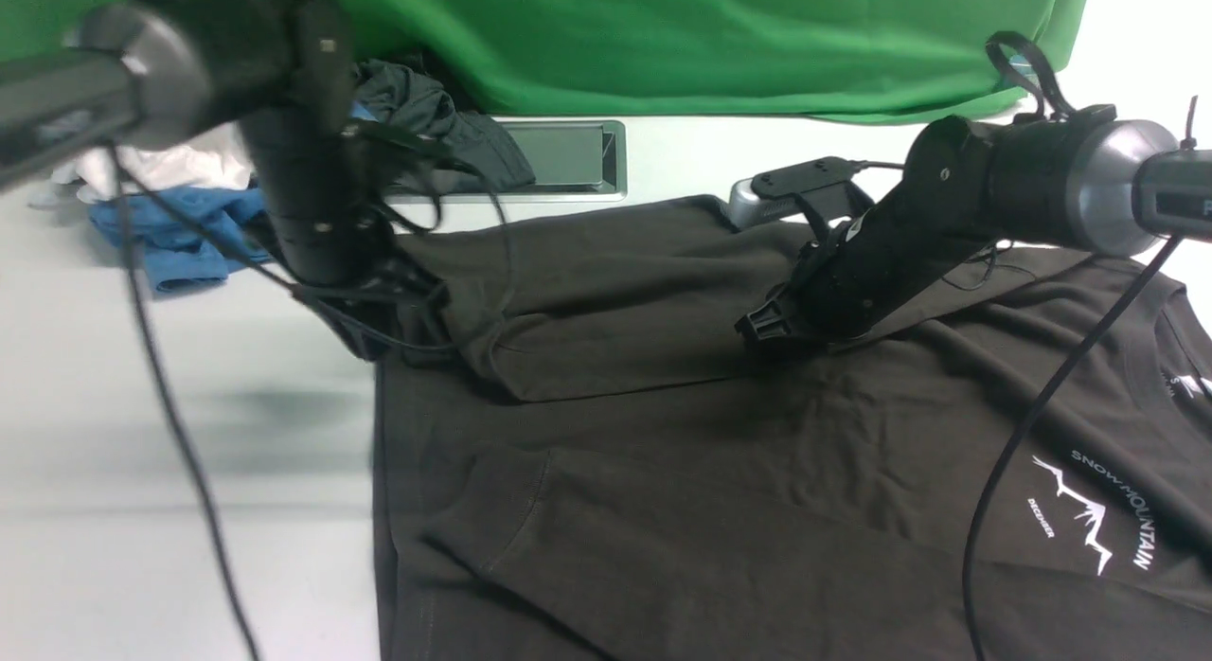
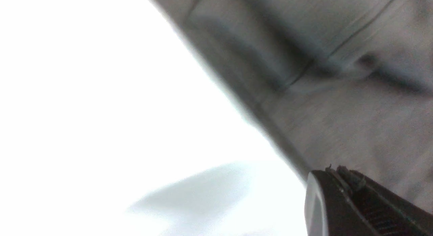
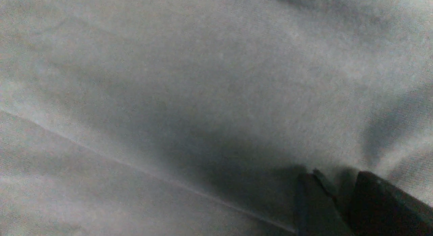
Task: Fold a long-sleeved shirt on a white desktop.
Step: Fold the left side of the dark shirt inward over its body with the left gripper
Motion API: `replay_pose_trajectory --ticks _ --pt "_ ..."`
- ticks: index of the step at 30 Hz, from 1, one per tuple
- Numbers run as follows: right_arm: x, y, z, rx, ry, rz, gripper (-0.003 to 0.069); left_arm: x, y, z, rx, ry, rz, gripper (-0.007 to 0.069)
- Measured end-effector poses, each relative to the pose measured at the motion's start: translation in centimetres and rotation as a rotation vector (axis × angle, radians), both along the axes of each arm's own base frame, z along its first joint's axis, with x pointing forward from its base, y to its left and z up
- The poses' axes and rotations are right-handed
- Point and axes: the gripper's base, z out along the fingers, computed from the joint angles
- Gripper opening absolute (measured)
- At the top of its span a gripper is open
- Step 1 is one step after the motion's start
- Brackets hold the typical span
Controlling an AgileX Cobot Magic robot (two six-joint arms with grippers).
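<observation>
In the front view the large dark charcoal-brown cotton long-sleeved shirt [image 1: 663, 472] lies spread across the broad smooth white desktop [image 1: 189, 377], its white "SNOW MOUNTAIN" peak logo [image 1: 1098, 514] at the near right. A flap along its far edge is folded over onto the body. My left gripper [image 1: 379, 325] sits low at the left end of that flap, among loose black cables. My right gripper [image 1: 762, 330] rests on the cloth at the flap's right end. Behind the shirt are a silver-rimmed rectangular panel [image 1: 568, 154] set in the desktop and a green cloth backdrop [image 1: 710, 36]. At the far left lie a smaller dark grey-black garment [image 1: 426, 102], a crumpled blue garment [image 1: 180, 225] and a bit of white cloth [image 1: 170, 169].

From my left wrist, the picture is blurred. My left gripper [image 2: 335, 175] has its jaws pressed together, tips right at the shirt's [image 2: 338, 94] edge where it meets the bare desktop [image 2: 101, 94]. Whether any cloth is nipped between them I cannot tell.

From my right wrist, shirt fabric [image 3: 169, 94] fills the picture. My right gripper [image 3: 338, 178] shows two dark fingers [image 3: 314, 202] with a narrow shadowed gap, tips down on the cloth, creases running toward them. I cannot tell if they have hold of the fabric.
</observation>
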Motion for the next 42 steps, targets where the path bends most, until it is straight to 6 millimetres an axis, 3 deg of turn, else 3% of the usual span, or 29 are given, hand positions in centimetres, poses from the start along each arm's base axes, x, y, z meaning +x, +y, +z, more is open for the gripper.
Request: replay_pose_trajectory --ticks 2,6,8,10,11,12,15,19,21,25,31,33,36,39,42 --pt "0.1 -0.2 0.1 0.002 0.007 -0.004 0.0204 0.7 0.1 1.6 -0.063 -0.149 -0.009 0.0025" --pt "0.0 -0.1 0.1 0.002 0.008 -0.003 0.0206 1.9 -0.9 2.1 -0.164 -0.293 -0.069 0.0083" --pt "0.0 -0.1 0.1 0.003 0.009 -0.004 0.0211 2.6 -1.4 1.3 -0.207 -0.33 -0.08 0.0139" --pt "0.0 -0.1 0.1 0.003 0.009 -0.004 0.0212 4.0 -1.8 -0.2 -0.239 -0.386 -0.074 0.0259" --pt "0.0 -0.1 0.1 0.003 0.009 -0.005 0.0212 4.0 -1.8 -0.1 -0.239 -0.387 -0.074 0.0259" --pt "0.0 -0.1 0.1 0.004 0.01 -0.005 0.0213 5.1 -2.1 -1.6 -0.262 -0.406 -0.056 0.0356" --pt "0.0 -0.1 0.1 0.005 0.009 -0.005 0.0216 6.1 -2.4 -3.5 -0.277 -0.403 -0.085 0.0461" --pt "0.0 -0.1 0.1 0.005 0.009 -0.005 0.0216 6.7 -2.6 -5.1 -0.272 -0.374 -0.123 0.0497" --pt "0.0 -0.1 0.1 0.005 0.009 -0.004 0.0216 6.5 -2.6 -6.0 -0.263 -0.324 -0.14 0.0475" --pt "0.0 -0.1 0.1 0.005 0.008 -0.005 0.0216 6.3 -2.3 -5.9 -0.235 -0.298 -0.15 0.0388" --pt "0.0 -0.1 0.1 0.005 0.008 -0.005 0.0216 5.9 -2.2 -5.9 -0.216 -0.24 -0.172 0.0181" --pt "0.0 -0.1 0.1 0.006 0.008 -0.006 0.0216 5.8 -2.2 -5.7 -0.217 -0.228 -0.177 0.0153" --pt "0.0 -0.1 0.1 0.006 0.008 -0.006 0.0216 5.7 -2.3 -4.9 -0.226 -0.187 -0.19 0.0065" --pt "0.0 -0.1 0.1 0.006 0.008 -0.006 0.0215 5.4 -2.3 -4.2 -0.231 -0.169 -0.186 0.0034" --pt "0.0 -0.1 0.1 0.006 0.008 -0.006 0.0216 4.9 -2.3 -2.2 -0.237 -0.175 -0.182 0.0027"
